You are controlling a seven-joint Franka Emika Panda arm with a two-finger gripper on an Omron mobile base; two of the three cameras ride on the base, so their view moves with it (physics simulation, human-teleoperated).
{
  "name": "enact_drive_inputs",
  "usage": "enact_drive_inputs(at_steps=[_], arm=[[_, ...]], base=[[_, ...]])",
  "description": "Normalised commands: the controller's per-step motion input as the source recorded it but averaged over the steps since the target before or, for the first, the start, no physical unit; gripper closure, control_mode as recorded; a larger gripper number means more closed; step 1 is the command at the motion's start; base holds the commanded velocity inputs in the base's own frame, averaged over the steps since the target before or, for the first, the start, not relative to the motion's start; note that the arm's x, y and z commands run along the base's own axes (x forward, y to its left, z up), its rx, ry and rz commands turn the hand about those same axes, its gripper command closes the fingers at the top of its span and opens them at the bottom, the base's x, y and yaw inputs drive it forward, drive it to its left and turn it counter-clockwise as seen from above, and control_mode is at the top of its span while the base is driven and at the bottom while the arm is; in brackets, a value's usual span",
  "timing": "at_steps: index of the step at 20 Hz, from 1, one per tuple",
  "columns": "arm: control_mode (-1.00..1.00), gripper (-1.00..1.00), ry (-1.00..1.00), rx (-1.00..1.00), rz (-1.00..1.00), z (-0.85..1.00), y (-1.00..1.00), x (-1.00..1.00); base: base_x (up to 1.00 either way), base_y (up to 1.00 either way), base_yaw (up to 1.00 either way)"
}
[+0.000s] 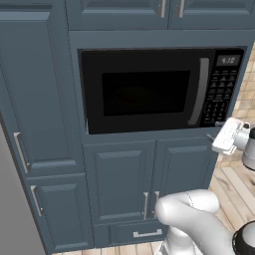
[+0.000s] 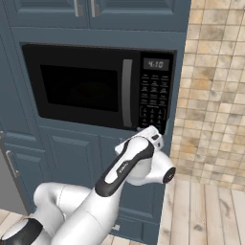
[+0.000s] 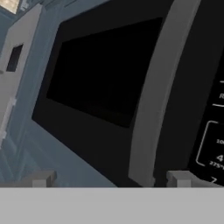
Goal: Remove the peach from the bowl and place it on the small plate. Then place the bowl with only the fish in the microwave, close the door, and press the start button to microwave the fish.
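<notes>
The black microwave (image 1: 149, 89) is built into blue cabinets, and its door (image 1: 139, 92) is shut. A long grey handle (image 1: 199, 92) runs down the door's right side, beside the keypad (image 1: 221, 94). My gripper (image 1: 219, 137) hovers at the microwave's lower right corner, just below the keypad (image 2: 154, 98). In the hand view its fingertips (image 3: 41, 179) stand wide apart, open and empty, facing the door (image 3: 100, 74) and the foot of the handle (image 3: 153, 109). The peach, bowl, small plate and fish are out of view.
Blue cabinet doors (image 1: 119, 179) with vertical handles sit under the microwave, and a tall blue cabinet (image 1: 35, 99) stands to its left. A tan tiled wall (image 2: 215, 86) and wooden floor (image 2: 206, 210) lie to the right. My own arm (image 2: 124, 167) crosses in front of the lower cabinets.
</notes>
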Motion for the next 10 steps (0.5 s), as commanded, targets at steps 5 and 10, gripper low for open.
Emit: enact_drive_inputs(at_steps=[5,10], arm=[[-1.00,-1.00,0.00,0.00,-0.14,0.00,0.00,0.44],[-1.00,-1.00,0.00,0.00,-0.09,-0.01,0.00,0.46]], base=[[0.00,0.00,0.00],[0.00,0.00,0.00]])
